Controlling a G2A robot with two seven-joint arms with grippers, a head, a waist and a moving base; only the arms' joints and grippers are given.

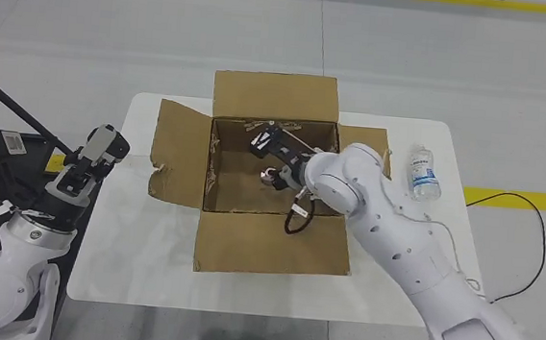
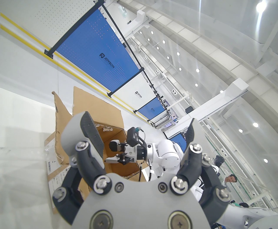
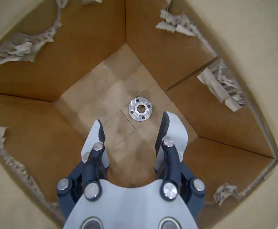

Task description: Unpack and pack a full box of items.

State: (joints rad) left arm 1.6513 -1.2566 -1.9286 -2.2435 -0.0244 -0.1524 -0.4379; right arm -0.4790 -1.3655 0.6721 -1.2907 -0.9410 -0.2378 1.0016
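The box [image 1: 265, 246] is looking tan-brown, with white printed labels on an outer side and pale grey torn scraps showing along its edges. The metal ring [image 3: 140, 108] is gleaming silver, with curved swirl marks running across its face. The bottle [image 1: 425, 172] is looking clear with a blue-and-white label, and the table [image 1: 131, 255] is showing white.

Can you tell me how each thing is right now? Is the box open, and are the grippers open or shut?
Box: open, flaps spread out.
Metal ring: lying flat on the box's floor, not held.
Bottle: lying on the table, outside the box.
Left gripper: open, empty, away from the box.
Right gripper: open, empty, inside the box above the metal ring.
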